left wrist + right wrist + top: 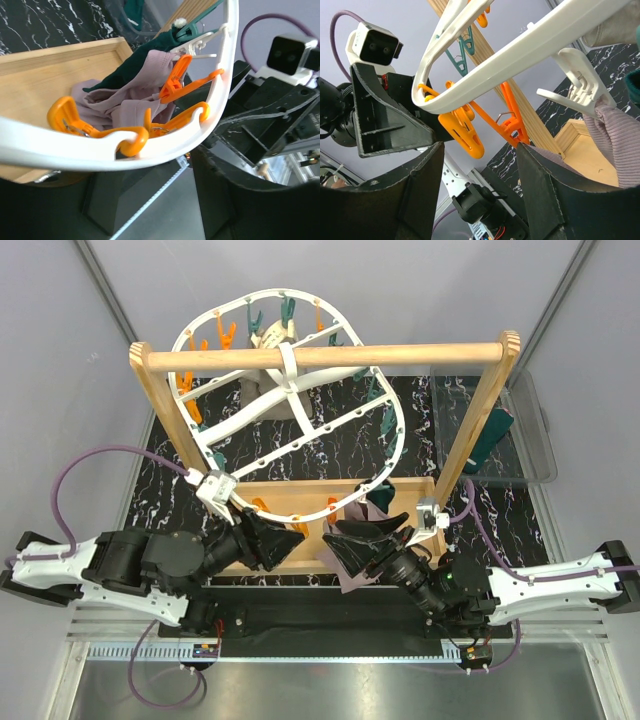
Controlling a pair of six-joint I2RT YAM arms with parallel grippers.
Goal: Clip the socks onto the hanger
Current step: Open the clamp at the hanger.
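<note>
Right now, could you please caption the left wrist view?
Orange clips on the hanger rim; pink sock and teal sock bunched behind, over a wooden tray.

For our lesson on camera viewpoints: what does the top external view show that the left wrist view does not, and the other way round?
Only the top external view shows the wooden stand's horizontal top rail, the hanger's white crossbars and the left arm's body. Only the left wrist view shows an orange plastic clothespin lying against the dusty mauve-pink fabric sock; whether it is clamped on it cannot be told. Both show the large white plastic oval hanger and the shallow wooden tray.
</note>
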